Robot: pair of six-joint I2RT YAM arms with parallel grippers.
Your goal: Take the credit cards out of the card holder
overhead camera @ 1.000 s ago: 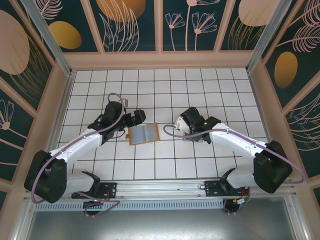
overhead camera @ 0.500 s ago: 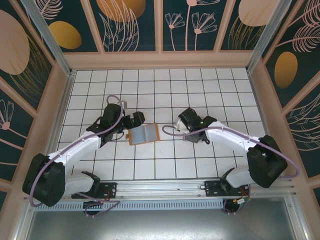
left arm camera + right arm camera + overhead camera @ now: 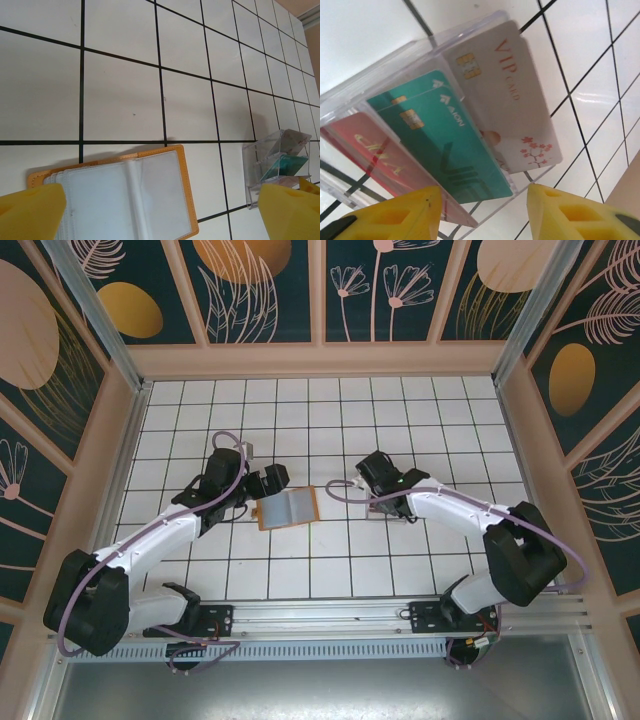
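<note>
From the top camera I see the card holder lying open on the tiled worktop, between the two arms. My left hand sits just beside its far left corner, and my right hand is off to its right, apart from it. From up there the hands are too small for me to judge their fingers.

The left wrist camera fills that in. The yellow fingertips stand at opposite edges of the frame, so the left hand is spread wide with nothing in it, above the holder. I can see its tan-orange border and clear pockets. To the right, apart from the holder, is a clear box with something teal inside.

The right wrist camera shows that box up close. The credit cards stand in it side by side: a white card marked VIP, a teal card and a red card. The right hand is partly spread, with nothing pinched between its fingers.
</note>
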